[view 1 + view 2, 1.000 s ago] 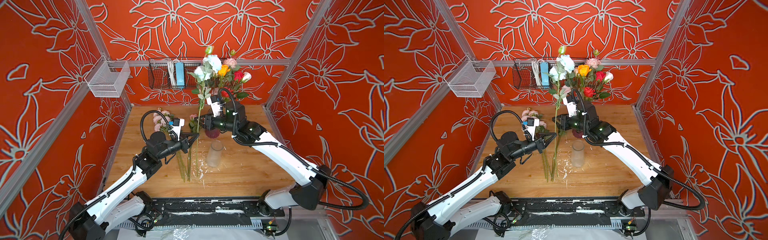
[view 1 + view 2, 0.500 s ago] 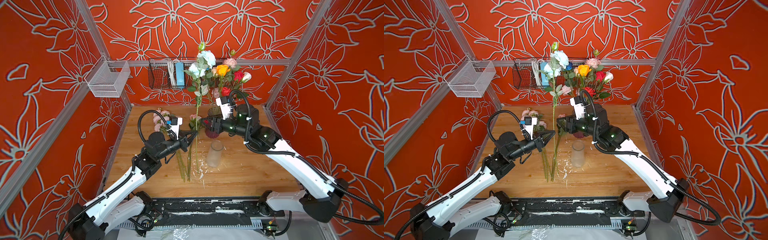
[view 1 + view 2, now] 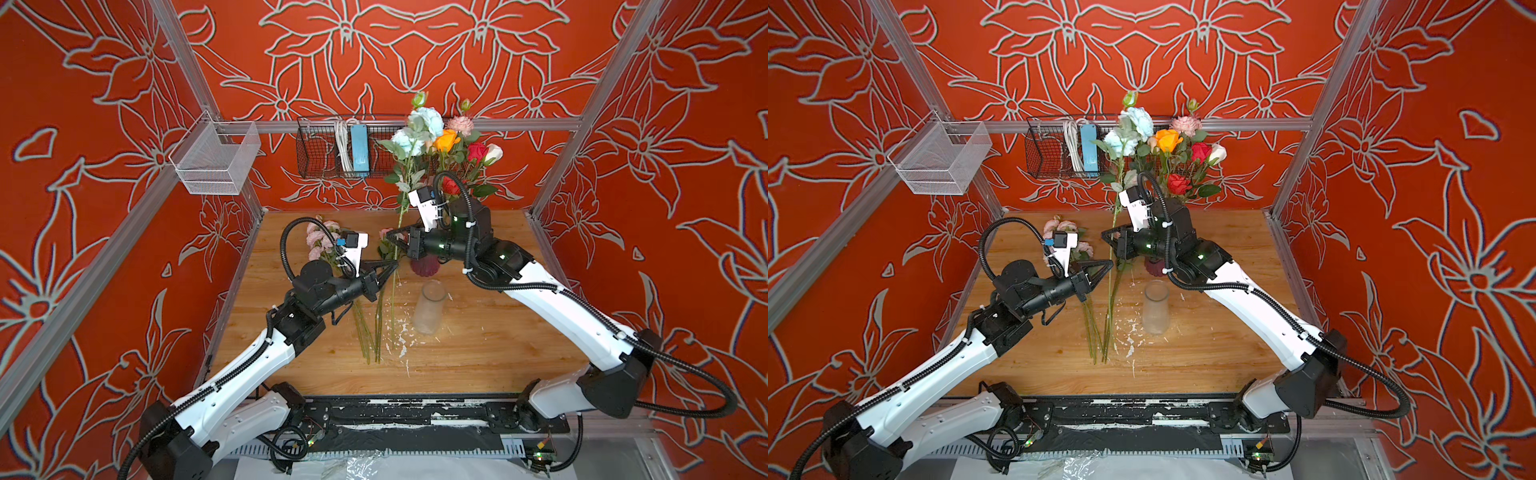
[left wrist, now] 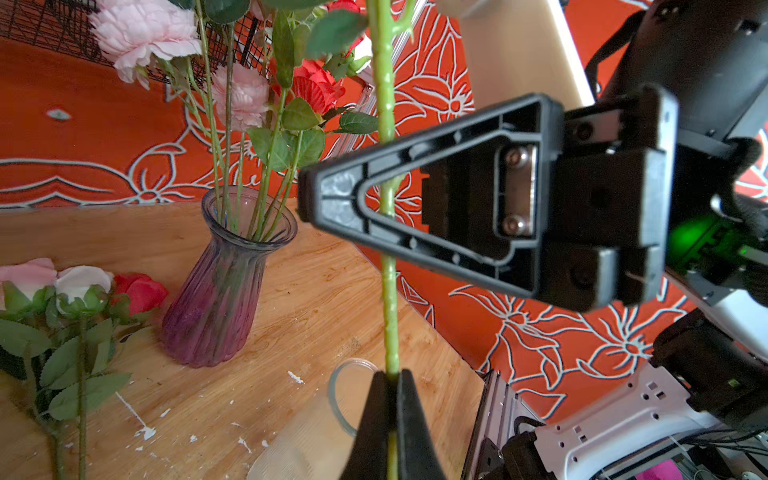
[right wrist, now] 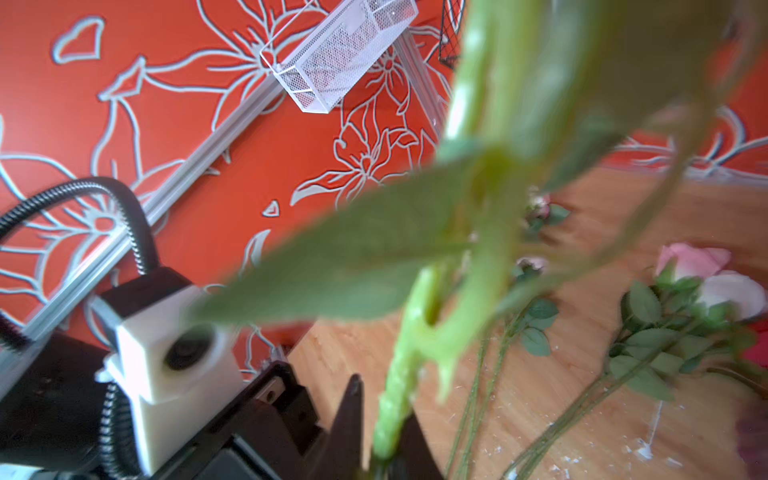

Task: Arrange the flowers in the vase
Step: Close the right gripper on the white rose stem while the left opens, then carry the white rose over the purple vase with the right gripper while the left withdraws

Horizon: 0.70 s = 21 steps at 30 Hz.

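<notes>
above the wooden tabletop (image 3: 478,357): one long green-stemmed pale blue artificial flower (image 3: 424,119), near upright; stem clamped by left gripper (image 3: 394,264) below, right gripper (image 3: 389,237) just above.

Bright, even light; top views sharp, right wrist's foreground stem (image 5: 395,399) blurred.

The left arm (image 3: 249,365) and right arm (image 3: 557,307) are glossy white shells set between matte black joint housings. A black corrugated cable (image 5: 139,241) loops off each wrist, strapped with white ties. Each wrist carries a white camera box (image 5: 166,345) with a blue plug (image 3: 340,242). The right pincer (image 4: 316,199) has black, triangular, open-framed fingers fixed by two silver screws (image 4: 515,191). A green light (image 4: 690,237) glows behind it.
</notes>
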Tool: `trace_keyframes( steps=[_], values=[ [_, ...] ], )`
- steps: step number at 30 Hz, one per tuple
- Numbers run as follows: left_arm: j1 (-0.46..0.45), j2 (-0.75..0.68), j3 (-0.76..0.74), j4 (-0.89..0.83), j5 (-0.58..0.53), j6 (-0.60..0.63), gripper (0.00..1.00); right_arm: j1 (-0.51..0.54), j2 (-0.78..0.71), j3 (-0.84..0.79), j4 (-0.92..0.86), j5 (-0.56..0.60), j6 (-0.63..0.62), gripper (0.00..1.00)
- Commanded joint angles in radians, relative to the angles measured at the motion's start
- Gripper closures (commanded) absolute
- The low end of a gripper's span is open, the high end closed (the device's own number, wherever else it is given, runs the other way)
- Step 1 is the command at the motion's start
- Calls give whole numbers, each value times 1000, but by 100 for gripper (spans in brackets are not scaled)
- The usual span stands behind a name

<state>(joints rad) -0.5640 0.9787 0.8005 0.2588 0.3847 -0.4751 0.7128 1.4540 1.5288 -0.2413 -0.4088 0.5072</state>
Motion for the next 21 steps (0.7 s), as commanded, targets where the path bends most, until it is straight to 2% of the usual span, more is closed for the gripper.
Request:
trace_keyframes(
  steps=[1, 2, 3, 4, 6, 10, 16, 21],
  values=[
    [-5, -11, 28, 28, 7, -7, 99, 6, -15, 21, 25, 28, -21, 100],
    [-6, -12, 29, 22, -4, -10, 88, 10, -21, 18, 24, 38, -31, 100],
    [-5, -15, 28, 15, -17, -14, 67, 15, -29, 18, 19, 55, -47, 100],
    [-5, -22, 25, 4, -31, -17, 50, 18, -37, 21, 5, 78, -66, 100],
    [-5, -48, 18, -38, -61, -8, 37, 22, -59, 24, -23, 127, -99, 100],
    [-5, -159, -55, -115, -182, -10, 28, 21, -138, 36, -68, 278, -185, 100],
    [-4, -350, -183, -213, -368, -42, 25, 20, -239, 101, -79, 502, -312, 100],
    [-4, -453, -201, -311, -433, -52, 24, 9, -261, 140, -77, 611, -371, 100]
  ],
)
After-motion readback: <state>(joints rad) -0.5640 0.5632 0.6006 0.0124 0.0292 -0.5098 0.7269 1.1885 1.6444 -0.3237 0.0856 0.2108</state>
